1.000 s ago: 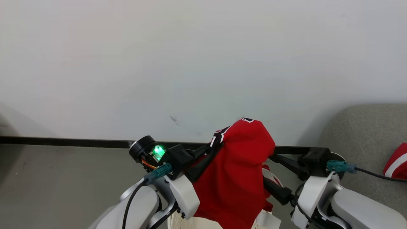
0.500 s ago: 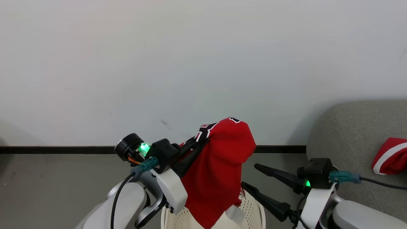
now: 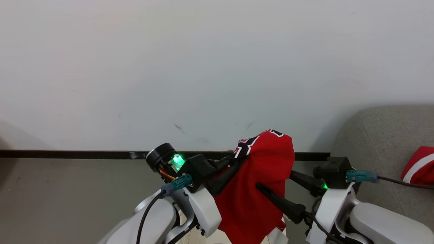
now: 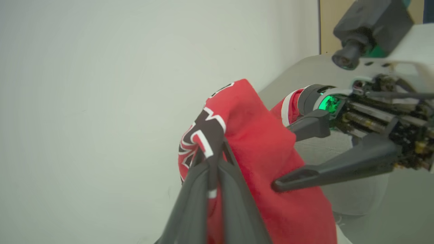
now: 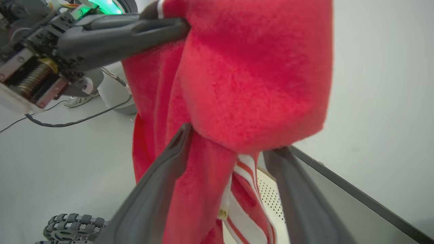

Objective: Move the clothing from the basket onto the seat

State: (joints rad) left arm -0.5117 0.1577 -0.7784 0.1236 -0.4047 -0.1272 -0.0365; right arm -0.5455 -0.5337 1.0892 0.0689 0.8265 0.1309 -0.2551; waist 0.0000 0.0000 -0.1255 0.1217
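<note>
Within the left hand, red jersey

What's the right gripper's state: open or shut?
Open: the right gripper has its fingers apart, straddling the hanging jersey, which the shut left gripper pinches.

Plain white wall meets grey floor at a black baseboard.

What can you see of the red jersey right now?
The soft red fabric jersey has a black white-edged number and red-and-white striped trim. It is bunched and hangs limp above the cream perforated plastic basket. The left pincer is shut on its numbered fold and holds it up. The open right pincer straddles the drape, one finger in front and one behind.
</note>
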